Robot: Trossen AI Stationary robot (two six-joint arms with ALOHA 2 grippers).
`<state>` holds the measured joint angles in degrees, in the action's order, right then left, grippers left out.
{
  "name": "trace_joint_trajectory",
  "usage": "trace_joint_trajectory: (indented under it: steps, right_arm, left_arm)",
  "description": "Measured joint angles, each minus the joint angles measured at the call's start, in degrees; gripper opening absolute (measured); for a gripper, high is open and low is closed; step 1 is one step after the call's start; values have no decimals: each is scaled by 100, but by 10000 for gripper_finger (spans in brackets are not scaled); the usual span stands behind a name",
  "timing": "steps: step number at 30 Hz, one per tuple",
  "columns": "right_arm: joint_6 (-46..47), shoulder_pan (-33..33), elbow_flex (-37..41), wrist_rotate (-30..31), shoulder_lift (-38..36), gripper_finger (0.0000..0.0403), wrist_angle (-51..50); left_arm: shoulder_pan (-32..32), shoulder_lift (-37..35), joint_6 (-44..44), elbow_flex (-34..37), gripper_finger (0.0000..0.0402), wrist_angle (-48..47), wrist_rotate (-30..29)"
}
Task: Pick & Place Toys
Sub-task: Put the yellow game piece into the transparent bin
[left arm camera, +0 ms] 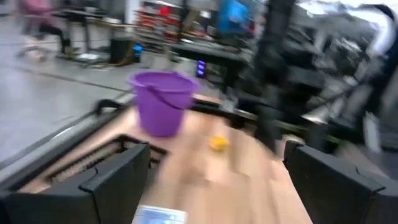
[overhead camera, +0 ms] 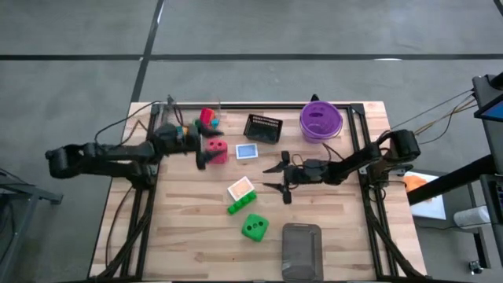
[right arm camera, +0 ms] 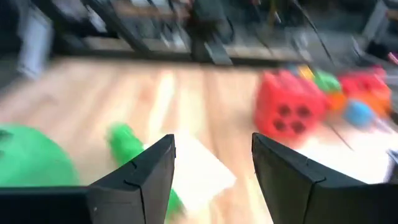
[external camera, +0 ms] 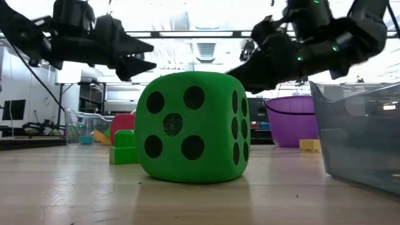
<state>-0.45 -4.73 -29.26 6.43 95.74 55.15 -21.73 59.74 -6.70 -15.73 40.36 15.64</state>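
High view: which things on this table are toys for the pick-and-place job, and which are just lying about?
Toys for the job:
green die
red die
green brick
picture card
blue card
pile of small bricks

Lying about:
purple bowl
black mesh basket
grey bin

red die (right arm camera: 291, 112), green brick (right arm camera: 127, 144), white card (right arm camera: 199, 169)

Green die (overhead camera: 254, 228) with black dots, near right gripper (overhead camera: 280, 178). Red die (overhead camera: 216, 150) with dark dots, just beside left gripper (overhead camera: 201, 149). Green brick (overhead camera: 240, 204) touching a white-edged orange card (overhead camera: 241, 189). White-framed blue card (overhead camera: 247, 152) between the grippers. Purple bowl (overhead camera: 320, 120), black mesh basket (overhead camera: 262, 128), light wood table (overhead camera: 346, 236). Both grippers black.
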Motion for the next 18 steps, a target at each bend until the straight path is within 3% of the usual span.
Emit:
trace_joint_trajectory:
  steps: [5,9,12,18]
  right_arm:
    - [209,-2,-845,771,-534,210,-3083]
    - [716,-6,-1651,888,-695,210,-5715]
    - [1023,-15,-2131,894,-704,210,-7317]
    - [1496,94,-2664,895,-634,211,-9446]
  left_arm:
    - [1508,46,490,0,371,-100,-1067]
    - [2307,46,499,29,371,-133,-1554]
    - [2658,64,499,60,371,-135,-1755]
    - [2726,105,596,237,371,-97,-1985]
